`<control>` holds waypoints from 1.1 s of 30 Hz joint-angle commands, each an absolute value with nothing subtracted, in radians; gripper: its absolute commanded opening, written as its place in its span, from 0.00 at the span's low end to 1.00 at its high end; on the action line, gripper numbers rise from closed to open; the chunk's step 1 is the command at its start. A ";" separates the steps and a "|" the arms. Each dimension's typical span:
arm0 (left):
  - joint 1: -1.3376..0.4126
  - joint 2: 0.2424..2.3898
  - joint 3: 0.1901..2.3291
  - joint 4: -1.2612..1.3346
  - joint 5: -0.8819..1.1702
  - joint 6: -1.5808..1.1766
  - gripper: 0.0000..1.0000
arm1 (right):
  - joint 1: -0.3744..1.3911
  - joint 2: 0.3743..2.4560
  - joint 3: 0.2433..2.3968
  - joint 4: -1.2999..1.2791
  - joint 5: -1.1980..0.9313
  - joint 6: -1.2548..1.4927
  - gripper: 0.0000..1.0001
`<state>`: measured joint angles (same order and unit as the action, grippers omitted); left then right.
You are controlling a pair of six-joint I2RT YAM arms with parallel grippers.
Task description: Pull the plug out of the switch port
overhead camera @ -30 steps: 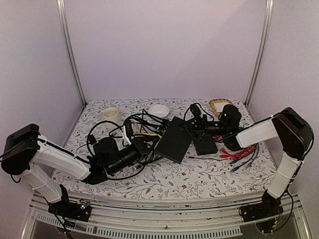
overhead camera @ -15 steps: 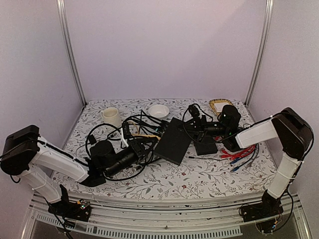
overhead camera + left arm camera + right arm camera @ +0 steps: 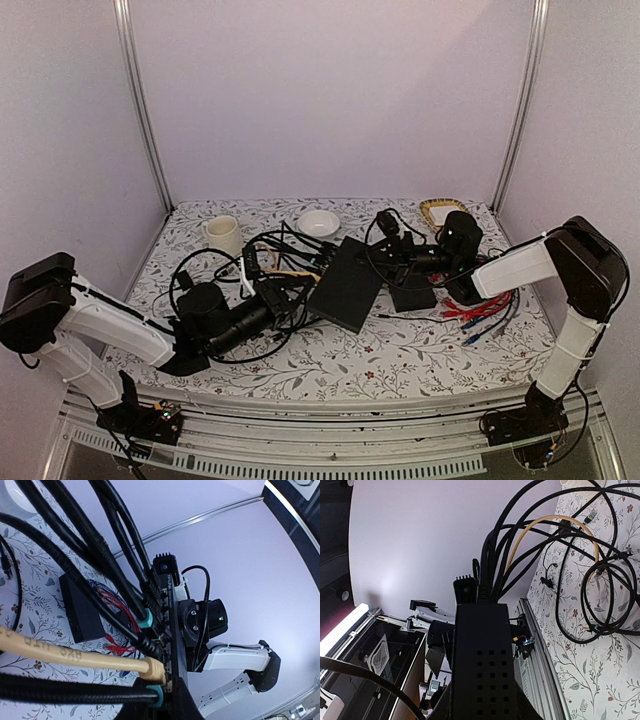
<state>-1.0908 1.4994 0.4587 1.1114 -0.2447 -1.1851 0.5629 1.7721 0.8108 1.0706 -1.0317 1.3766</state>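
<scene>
The switch [image 3: 345, 285], a flat black box, is held tilted above the table's middle. Several black cables and one beige cable [image 3: 285, 270] are plugged into its left port edge. In the left wrist view the port edge [image 3: 175, 645] is seen side-on, with the beige plug [image 3: 157, 672] and, just below it, a black plug with a teal boot [image 3: 159, 695]. My left gripper [image 3: 278, 298] [image 3: 160, 704] sits at that teal-booted plug, its jaws close around it. My right gripper [image 3: 388, 245] [image 3: 485, 710] is shut on the switch's far end [image 3: 487, 665], the side with the vent holes.
A shorter black box [image 3: 410, 292] lies right of the switch, also in the left wrist view [image 3: 80, 610]. Loose red and blue cables [image 3: 485, 305] lie at the right. A mug [image 3: 222, 234], a white bowl [image 3: 318, 222] and a basket [image 3: 440, 211] stand at the back.
My left arm has drawn back a little toward the near left, and the switch and cable bundle have shifted slightly with it. The right arm has barely moved.
</scene>
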 commanded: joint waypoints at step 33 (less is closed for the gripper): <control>-1.062 1.386 0.305 1.070 -0.585 -1.188 0.00 | 0.437 1.761 0.849 1.222 -1.061 1.461 0.02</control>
<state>-1.1091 1.4544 0.4019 1.1229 -0.2741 -1.2350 0.5774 1.7844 0.8131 1.0706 -1.0733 1.4113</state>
